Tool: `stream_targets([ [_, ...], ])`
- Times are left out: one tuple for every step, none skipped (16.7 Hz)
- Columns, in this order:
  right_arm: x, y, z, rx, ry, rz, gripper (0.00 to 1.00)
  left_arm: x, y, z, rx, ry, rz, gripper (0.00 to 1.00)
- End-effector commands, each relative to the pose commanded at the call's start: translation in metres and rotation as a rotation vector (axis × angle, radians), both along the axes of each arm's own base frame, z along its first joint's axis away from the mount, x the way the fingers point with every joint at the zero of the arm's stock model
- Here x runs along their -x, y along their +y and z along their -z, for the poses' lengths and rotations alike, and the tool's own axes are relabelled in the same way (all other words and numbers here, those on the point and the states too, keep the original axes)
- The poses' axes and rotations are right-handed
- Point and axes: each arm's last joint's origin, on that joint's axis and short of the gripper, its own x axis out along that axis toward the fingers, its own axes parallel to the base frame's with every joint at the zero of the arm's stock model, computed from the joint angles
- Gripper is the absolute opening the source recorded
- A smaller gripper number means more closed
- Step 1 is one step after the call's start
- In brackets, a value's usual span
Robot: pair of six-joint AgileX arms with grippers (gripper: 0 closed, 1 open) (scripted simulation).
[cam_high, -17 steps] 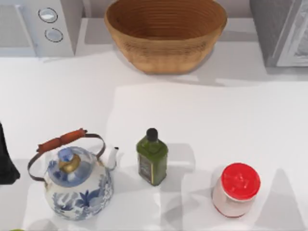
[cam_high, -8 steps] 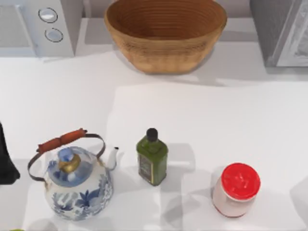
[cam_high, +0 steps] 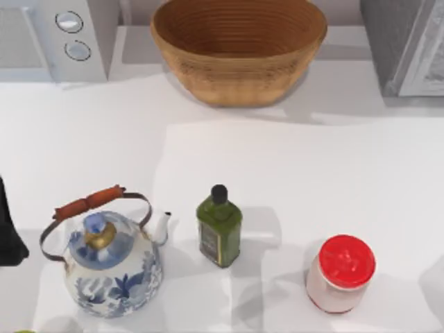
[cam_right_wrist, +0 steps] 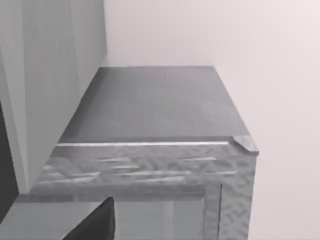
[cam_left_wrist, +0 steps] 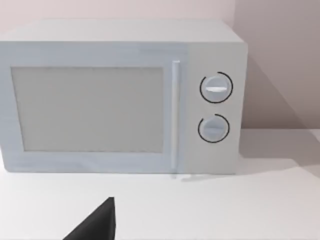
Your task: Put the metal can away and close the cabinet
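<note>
Top view: a white table carries, along its near edge, a blue-and-white floral ceramic kettle with a wooden-grip wire handle at left, a dark green glass bottle with a black cap in the middle, and a pale cylindrical container with a red lid at right. All three stand upright and apart. This red-lidded container is possibly the can I am asked to stow, though its body does not read clearly as metal. At the far edge stand a white microwave oven with two round dials at left, a woven wicker basket in the centre, and the grey textured cabinet at the right corner, well apart from the container.

My left arm sits at the table's left edge, beside the kettle.

Left wrist view: the left gripper faces the microwave front; I cannot tell its state.

Right wrist view: the right gripper is near the cabinet's top; its state likewise cannot be told.
</note>
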Motion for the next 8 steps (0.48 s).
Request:
stream_targets([
  [-0.008,0.003,0.002,-0.008,0.006,0.005,1.0,0.0,0.0,0.0,0.0,0.0,0.0,1.0],
  [-0.018,0.008,0.004,-0.014,0.013,0.009,1.0,0.0,0.0,0.0,0.0,0.0,0.0,1.0],
  [-0.03,0.016,0.005,-0.019,0.022,0.011,1.0,0.0,0.0,0.0,0.0,0.0,0.0,1.0],
  [-0.042,0.026,0.007,-0.022,0.03,0.012,1.0,0.0,0.0,0.0,0.0,0.0,0.0,1.0],
  [-0.056,0.039,0.008,-0.021,0.038,0.01,1.0,0.0,0.0,0.0,0.0,0.0,0.0,1.0],
  [-0.068,0.055,0.008,-0.017,0.044,0.006,1.0,0.0,0.0,0.0,0.0,0.0,0.0,1.0],
  [-0.08,0.073,0.009,-0.011,0.048,0.001,1.0,0.0,0.0,0.0,0.0,0.0,0.0,1.0],
  [-0.089,0.093,0.008,-0.004,0.05,-0.003,1.0,0.0,0.0,0.0,0.0,0.0,0.0,1.0],
])
